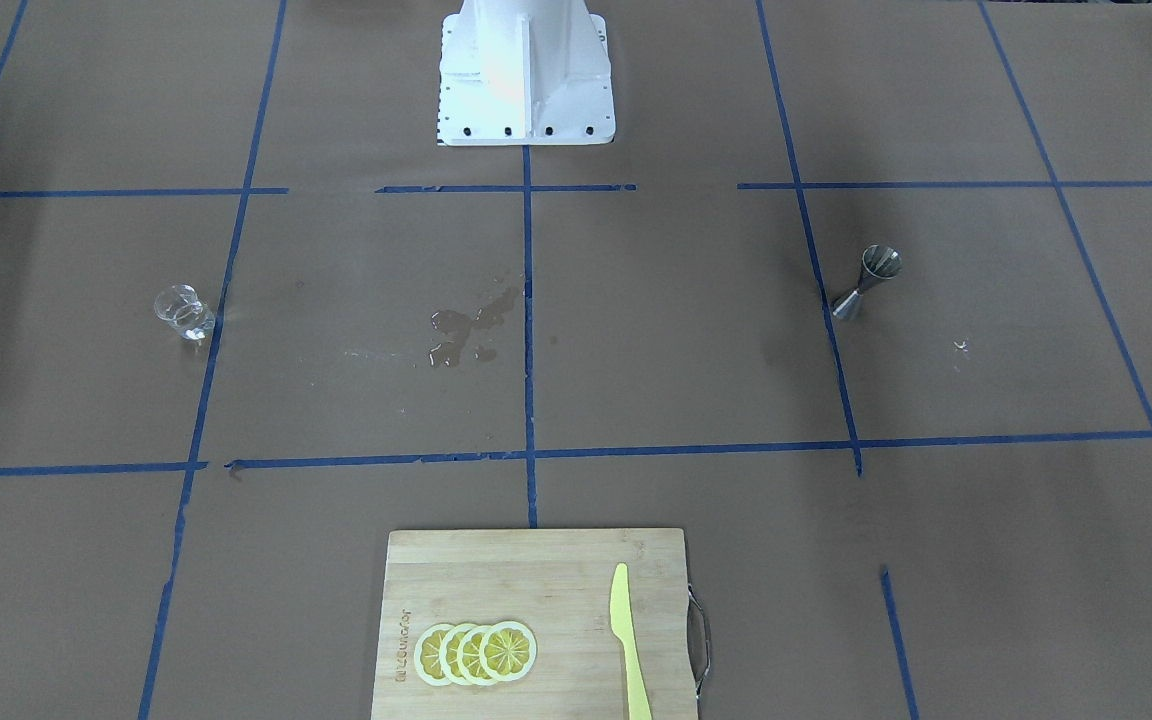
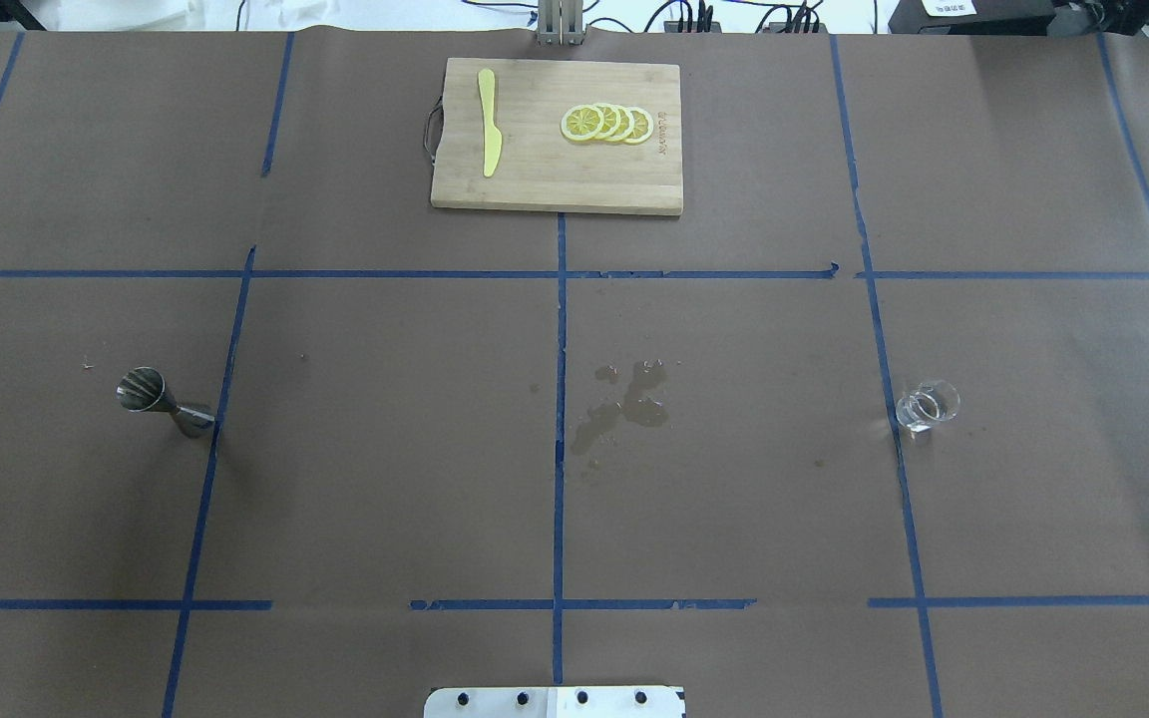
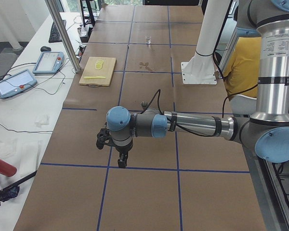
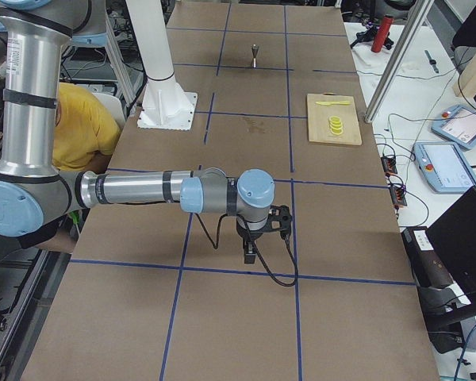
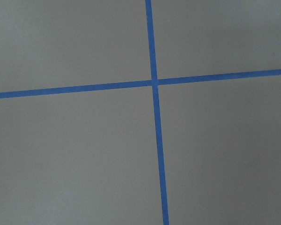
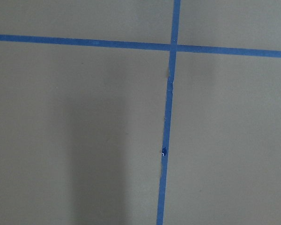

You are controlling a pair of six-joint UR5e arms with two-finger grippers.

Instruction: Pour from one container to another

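The left claw [image 3: 123,160] hangs high over the bare brown table [image 2: 385,479], pointing down, at the end on the robot's left. The right claw [image 4: 248,254] hangs the same way at the opposite end. Each appears only in a side view, and their fingers are wide apart. Both wrist cameras see only brown paper and crossing blue tape [image 5: 154,82].

Well away from both, the cup [image 2: 927,405] stands upright on the robot's right half, just beside a tape line. It is small, squat and clear, its mouth up; which way its lip faces cannot be made out. The jigger [image 2: 164,401] stands across the table on the left half, also just beside a tape line. It is shiny grey steel, two cones joined at a narrow waist, its long axis vertical and one open cone up.

Between them a wet patch [image 2: 624,404] darkens the paper near the centre line. On the far edge a board [image 2: 535,184] carries four lemon slices [image 2: 606,123] and a yellow knife [image 2: 488,120]. Its burnt-in brand along one short side is too small to read.
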